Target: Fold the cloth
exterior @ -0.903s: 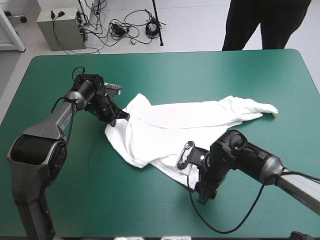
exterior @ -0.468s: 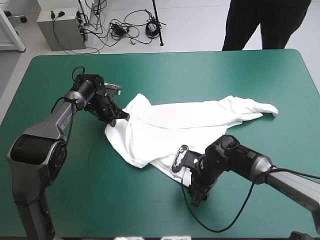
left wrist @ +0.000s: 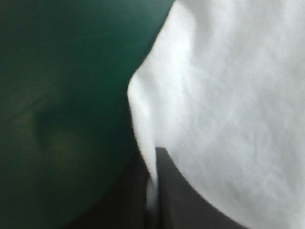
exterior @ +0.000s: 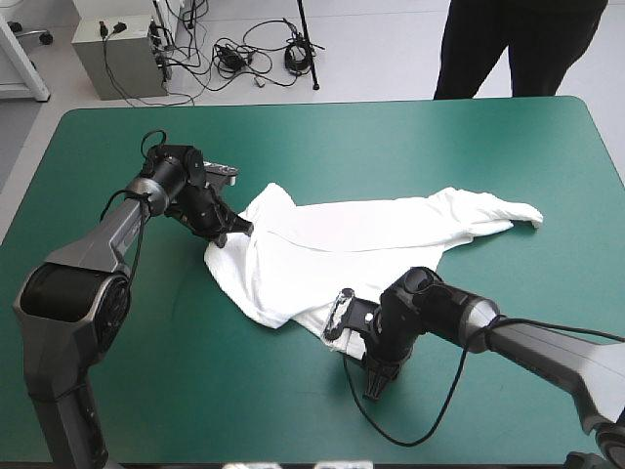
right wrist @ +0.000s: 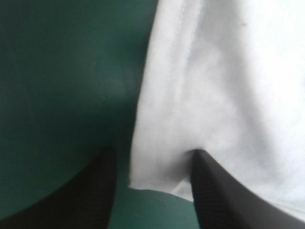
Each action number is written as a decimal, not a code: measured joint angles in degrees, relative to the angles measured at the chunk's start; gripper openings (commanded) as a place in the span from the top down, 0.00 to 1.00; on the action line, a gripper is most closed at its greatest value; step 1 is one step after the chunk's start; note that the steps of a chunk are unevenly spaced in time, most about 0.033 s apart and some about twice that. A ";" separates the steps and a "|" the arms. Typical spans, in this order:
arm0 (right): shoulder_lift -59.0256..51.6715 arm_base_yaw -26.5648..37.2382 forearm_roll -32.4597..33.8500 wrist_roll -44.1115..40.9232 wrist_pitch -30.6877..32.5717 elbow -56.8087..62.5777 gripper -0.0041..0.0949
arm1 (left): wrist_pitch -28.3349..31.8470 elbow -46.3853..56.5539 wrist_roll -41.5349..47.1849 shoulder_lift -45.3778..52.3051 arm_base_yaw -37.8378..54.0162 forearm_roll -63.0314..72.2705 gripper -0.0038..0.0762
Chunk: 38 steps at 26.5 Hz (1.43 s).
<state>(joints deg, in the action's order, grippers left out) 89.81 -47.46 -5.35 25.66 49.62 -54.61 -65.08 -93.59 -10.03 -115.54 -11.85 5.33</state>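
The white T-shirt [exterior: 352, 244] lies loosely spread and creased across the middle of the table, one sleeve reaching toward the right edge. At its far left edge my left gripper [exterior: 234, 232] pinches a fold; in the left wrist view the black fingers [left wrist: 153, 160] are all but shut with the white T-shirt [left wrist: 224, 95] between them. My right gripper [exterior: 347, 330] sits low at the shirt's near hem. In its own view the right gripper [right wrist: 151, 162] is open, and a corner of the T-shirt [right wrist: 214, 71] lies between the fingers.
Teal-green cover [exterior: 195, 391] surrounds the T-shirt on every side, widest toward the table's near edge and its left side. The far edge of the table [exterior: 322, 104] runs well beyond the shirt.
My right gripper has slid left along the shirt's near hem, now at its corner. The left gripper and the T-shirt have stayed put.
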 measured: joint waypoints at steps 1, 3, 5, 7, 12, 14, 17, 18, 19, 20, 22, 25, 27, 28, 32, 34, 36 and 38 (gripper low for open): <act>0.35 0.06 0.72 -0.25 0.01 -0.24 0.83 | 0.00 0.00 0.00 0.00 0.00 0.00 0.96; 0.75 0.11 2.10 -0.52 -0.05 -0.44 0.98 | 0.00 0.00 0.00 0.00 0.00 0.00 0.96; 1.04 0.17 3.35 -0.95 -0.17 -0.73 0.97 | -0.07 -0.06 0.00 0.00 0.00 0.06 0.96; 1.29 0.24 4.47 -2.71 -0.17 -0.86 0.98 | -0.07 -0.06 0.00 0.00 0.00 0.23 0.96; 1.33 -0.14 8.72 -11.90 0.59 -1.32 0.98 | -0.02 -0.06 -0.06 1.36 0.00 2.38 0.96; 0.71 -0.37 11.65 -15.70 0.96 -1.44 0.98 | -0.02 -0.06 -0.12 3.42 0.00 2.51 0.96; -0.86 1.10 19.86 -20.40 5.33 -1.97 0.98 | -0.14 -0.06 -0.18 8.33 0.00 2.19 0.96; -2.14 2.18 21.91 -21.58 7.40 -2.70 0.98 | -0.29 -0.06 -0.18 10.15 0.00 2.15 0.96; -3.90 3.31 23.47 -22.53 9.09 -3.80 0.98 | -0.36 -0.06 -0.18 11.62 0.00 2.15 0.96; -6.04 4.53 24.52 -23.22 10.48 -5.11 0.98 | -0.43 -0.06 -0.18 13.44 0.00 2.15 0.96; -10.23 6.88 25.60 -24.09 12.44 -7.91 0.98 | -0.54 -0.06 -0.01 17.01 0.00 2.15 0.96; -16.57 10.75 26.03 -24.51 14.95 -13.88 0.98 | -0.54 -0.06 0.36 23.01 0.00 2.15 0.96; -19.46 12.50 26.30 -24.67 17.19 -18.17 0.98 | -0.25 -0.06 0.47 27.44 0.00 2.32 0.96; -21.83 13.47 26.70 -24.72 19.80 -23.40 0.98 | 0.31 -0.06 0.47 31.85 0.00 3.20 0.96; -24.92 13.84 26.96 -25.66 22.02 -39.75 0.98 | 0.43 -5.37 0.42 41.55 0.00 7.29 0.96; -25.03 13.84 26.90 -25.66 22.02 -46.76 0.98 | 0.58 -10.29 0.30 44.21 0.00 8.63 0.96; -25.03 13.84 26.78 -25.66 22.02 -54.53 0.98 | 0.58 -16.72 0.19 46.00 0.00 9.91 0.96; -25.31 13.84 26.48 -25.66 22.02 -59.65 0.98 | 0.76 -21.54 -0.05 46.53 0.00 11.10 0.96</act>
<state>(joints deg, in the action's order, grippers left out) 64.51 -33.62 21.13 0.00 71.64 -114.26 -64.32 -115.13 -10.08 -69.01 -11.85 16.43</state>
